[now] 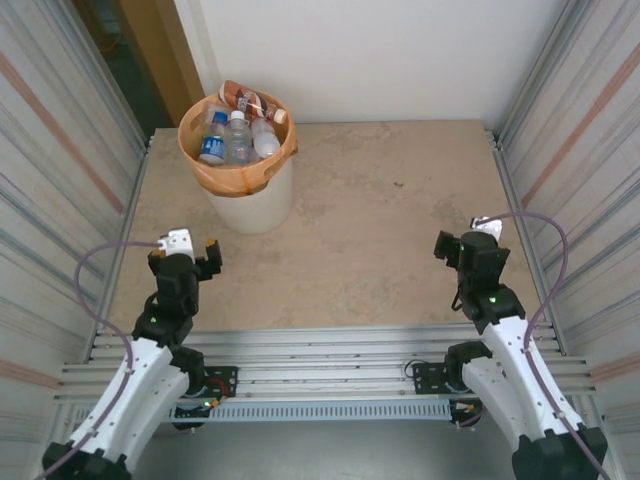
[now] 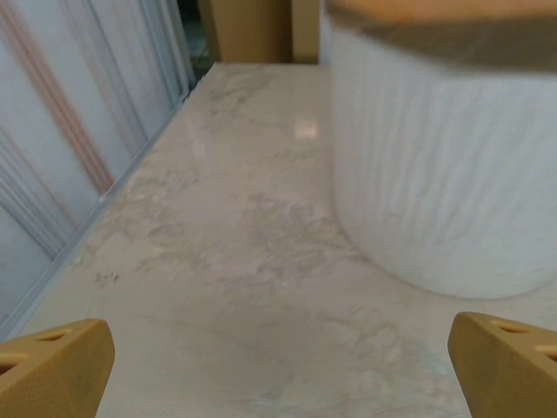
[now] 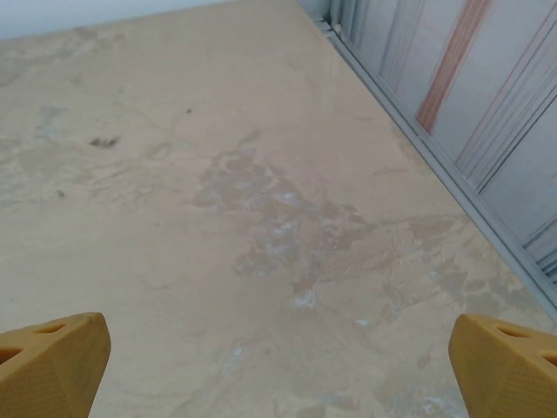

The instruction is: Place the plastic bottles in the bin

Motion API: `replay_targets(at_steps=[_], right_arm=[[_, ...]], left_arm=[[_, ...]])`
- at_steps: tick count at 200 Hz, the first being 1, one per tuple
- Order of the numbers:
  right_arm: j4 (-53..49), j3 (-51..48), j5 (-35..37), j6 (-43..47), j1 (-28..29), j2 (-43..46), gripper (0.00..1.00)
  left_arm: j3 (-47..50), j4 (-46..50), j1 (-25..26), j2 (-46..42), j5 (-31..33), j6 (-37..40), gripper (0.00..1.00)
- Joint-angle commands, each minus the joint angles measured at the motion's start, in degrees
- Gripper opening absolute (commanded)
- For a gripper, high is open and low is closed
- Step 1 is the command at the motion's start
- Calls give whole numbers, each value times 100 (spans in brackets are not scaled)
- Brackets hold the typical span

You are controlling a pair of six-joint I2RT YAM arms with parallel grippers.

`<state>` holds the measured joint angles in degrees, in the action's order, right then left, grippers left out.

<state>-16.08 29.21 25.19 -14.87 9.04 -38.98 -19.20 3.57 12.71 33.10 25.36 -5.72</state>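
The bin (image 1: pixel 252 205) is a round white bucket lined with an orange bag, standing at the far left of the table. Several plastic bottles (image 1: pixel 238 138), clear and brown with blue and red labels, are piled inside it up to the rim. My left gripper (image 1: pixel 186 254) hovers low just in front of the bin, open and empty. In the left wrist view the bin's white wall (image 2: pixel 444 174) rises close ahead on the right, between the spread yellow fingertips (image 2: pixel 61 366). My right gripper (image 1: pixel 464 244) stands open and empty over the right side, with bare table between its fingertips (image 3: pixel 52 361).
The beige stone tabletop (image 1: pixel 380 220) is enclosed by striped panels on the left (image 1: pixel 60 150) and right (image 1: pixel 580 150), with a white wall behind. A metal rail (image 1: pixel 320 350) runs along the near edge, over the arm bases.
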Motion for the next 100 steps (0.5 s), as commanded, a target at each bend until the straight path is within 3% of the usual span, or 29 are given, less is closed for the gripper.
replay_targets(at_steps=[1, 31, 100], right_arm=[[1209, -371, -555, 292, -360, -312, 98], [2556, -730, -1078, 292, -762, -1374, 98], [4829, -759, -1786, 748, -875, -3304, 98]], left_arm=[[274, -1311, -589, 319, -1160, 344, 99], [544, -2565, -816, 1162, -1519, 786, 99], [577, -4673, -1016, 3235, -2214, 971, 99]])
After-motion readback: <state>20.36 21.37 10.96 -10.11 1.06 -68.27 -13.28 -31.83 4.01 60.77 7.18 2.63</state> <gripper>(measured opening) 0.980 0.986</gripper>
